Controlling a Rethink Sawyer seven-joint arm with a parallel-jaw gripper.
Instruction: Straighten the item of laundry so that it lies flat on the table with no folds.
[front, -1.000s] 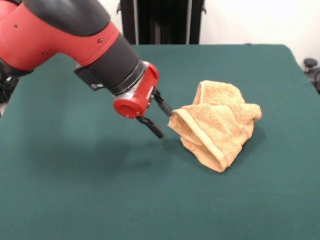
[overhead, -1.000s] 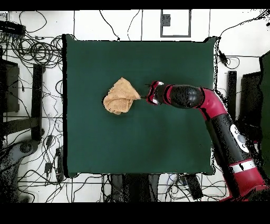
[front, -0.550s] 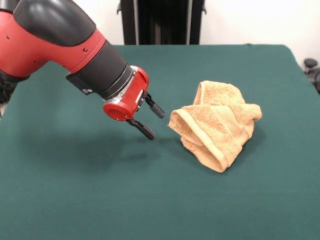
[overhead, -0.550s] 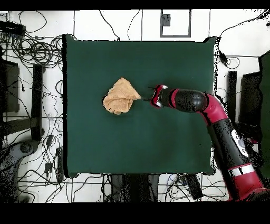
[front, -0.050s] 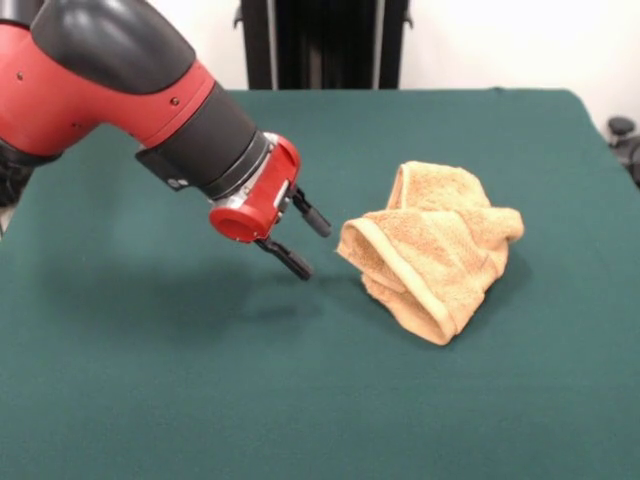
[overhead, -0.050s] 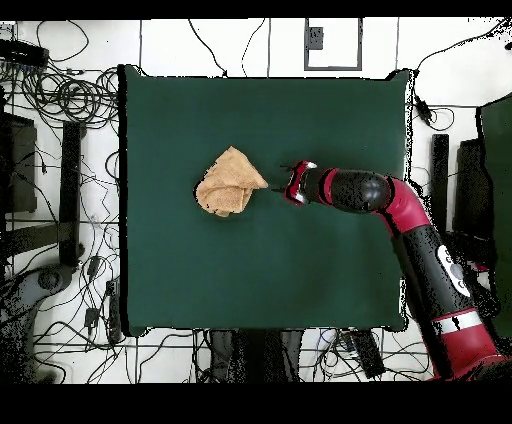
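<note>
**Towel bunched, gripper open beside it**

Towel (front, -0.050s: 432, 247) first: the tan-orange terry cloth sits in a crumpled heap on the green table (front, -0.050s: 150, 400), folded over on itself, with a thick rolled hem curving down its front and a raised loop of cloth at the back. Nothing about it is flat. One pointed corner juts out toward the gripper (front, -0.050s: 305, 241), and the low end of the heap tapers to a rounded tip on the side of the towel away from the arm's body.

And the gripper is right there, just beside that jutting corner, but apart from it: a strip of green cloth shows between the black fingertips (front, -0.050s: 297, 264) and the towel's edge. The jaws stand spread, nothing between them. The red wrist collar slants down toward the towel, the lower finger close to the table surface, a soft shadow under it.

From overhead, the towel (overhead, -0.050s: 229, 182) lies left of the table's middle, well inside every edge, and the red and black arm (overhead, -0.050s: 400, 215) reaches across to it with the gripper (overhead, -0.050s: 284, 184) pointing at the towel's near corner. Cables (overhead, -0.050s: 60, 95) sprawl on the floor beyond the table (overhead, -0.050s: 260, 280).
</note>
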